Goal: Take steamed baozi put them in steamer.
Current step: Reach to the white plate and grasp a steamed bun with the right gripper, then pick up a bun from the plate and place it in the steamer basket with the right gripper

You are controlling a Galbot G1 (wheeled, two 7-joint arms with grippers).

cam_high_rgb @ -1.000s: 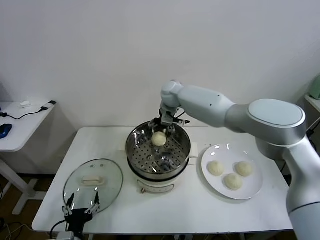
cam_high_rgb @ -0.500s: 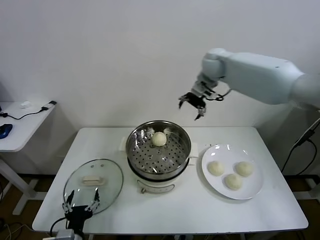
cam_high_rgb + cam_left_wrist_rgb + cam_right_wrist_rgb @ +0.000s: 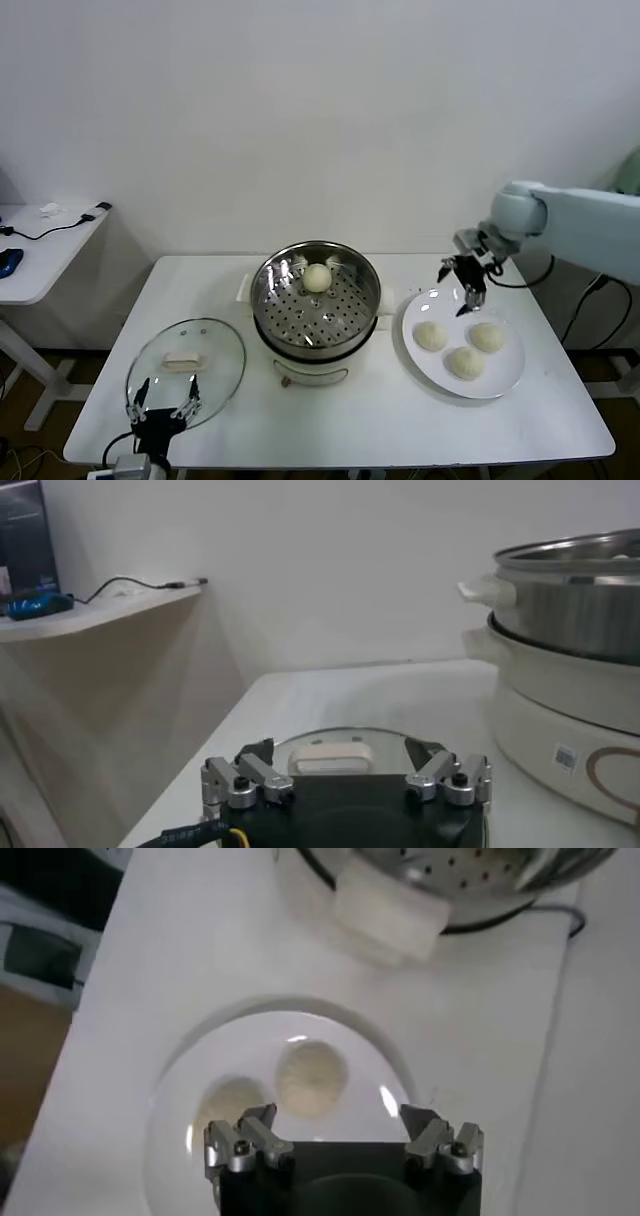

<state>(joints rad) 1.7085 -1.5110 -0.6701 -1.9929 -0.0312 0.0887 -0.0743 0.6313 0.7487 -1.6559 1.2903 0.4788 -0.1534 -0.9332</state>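
Right tool (image 3: pixel 462 283) hung spread and empty above the plate (image 3: pixel 505 383).
One baozi (image 3: pixel 317 277) lay in the steamer (image 3: pixel 316 298); the left tool (image 3: pixel 160 408), also spread, idled beside the glass lid (image 3: pixel 186 371).

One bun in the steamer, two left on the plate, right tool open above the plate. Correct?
Not quite: the head view shows three buns left on the plate, not two. One bun is in the steamer, and the right tool is open above the plate.

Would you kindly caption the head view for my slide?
Open right gripper above the plate of three baozi; one baozi sits in the steamer.
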